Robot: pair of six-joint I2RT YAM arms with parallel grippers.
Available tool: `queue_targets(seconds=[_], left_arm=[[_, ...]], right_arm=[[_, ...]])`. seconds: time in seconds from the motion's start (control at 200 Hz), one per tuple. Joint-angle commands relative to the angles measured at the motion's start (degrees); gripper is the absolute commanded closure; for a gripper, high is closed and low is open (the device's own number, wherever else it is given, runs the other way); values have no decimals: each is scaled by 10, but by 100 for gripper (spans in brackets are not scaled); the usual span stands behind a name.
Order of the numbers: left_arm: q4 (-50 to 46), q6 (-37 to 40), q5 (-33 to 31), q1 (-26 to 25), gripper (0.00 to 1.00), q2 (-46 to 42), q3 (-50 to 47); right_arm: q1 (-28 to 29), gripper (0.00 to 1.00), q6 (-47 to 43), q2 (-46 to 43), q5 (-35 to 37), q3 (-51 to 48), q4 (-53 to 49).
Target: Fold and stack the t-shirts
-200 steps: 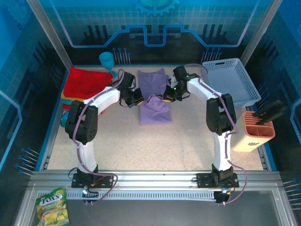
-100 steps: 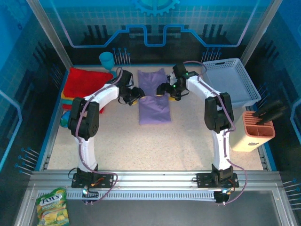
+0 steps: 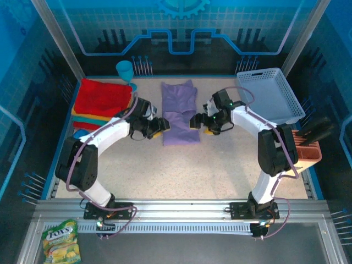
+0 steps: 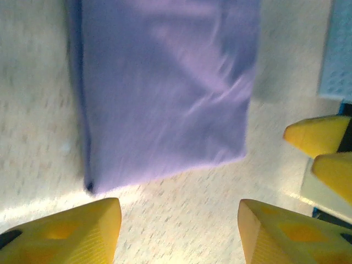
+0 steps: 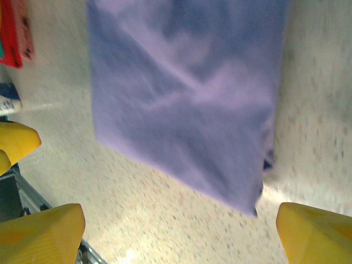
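Beige, speckled and hard, the table [image 3: 220, 165] carries everything. On its far middle lies the lavender t-shirt [image 3: 179, 113], soft matte cloth narrowed into a long rectangle, its near part doubled over so that a crosswise edge shows about halfway along; in the wrist views, shallow creases run slantwise across it. At the far left corner sits the stack of folded tees [image 3: 102, 99], red on top with yellow-orange and teal edges peeping out beneath, a plump squarish pile. By my reading those are done and the lavender one is partway — it likely needs one last fold and then the carry to the pile. The left gripper [image 3: 158, 125] sits just beside the shirt's near left edge and the right gripper [image 3: 197, 121] just beside its right edge. Both pairs of yellow, wedge-shaped jaws stand apart and grip nothing.
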Motion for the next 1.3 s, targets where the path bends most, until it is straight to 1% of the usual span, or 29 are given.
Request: queue_targets(seconds=[0.0, 0.135, 0.22, 0.31, 0.49, 0.675, 0.865, 0.98, 1.296], left_arm=[[34, -4, 20, -10, 39, -47, -61], [118, -47, 32, -14, 38, -62, -141], [168, -62, 41, -15, 37, -52, -165], [203, -67, 45, -15, 37, -31, -170], [229, -74, 60, -15, 37, 30, -145], [215, -79, 56, -15, 38, 61, -123], [232, -89, 55, -10, 42, 80, -121], [243, -98, 56, -8, 43, 88, -114], [189, -72, 32, 2, 47, 103, -77]], right_arm=[[-5, 9, 13, -32, -26, -66, 33], [-4, 11, 32, -42, -26, -123, 80], [-2, 12, 48, -38, -30, -138, 109], [1, 14, 59, -28, -35, -137, 125], [5, 17, 73, -5, -48, -126, 149], [5, 20, 78, 15, -45, -110, 152], [6, 27, 86, 35, -51, -102, 167], [7, 29, 87, 44, -51, -94, 166], [10, 33, 92, 56, -53, -84, 170]])
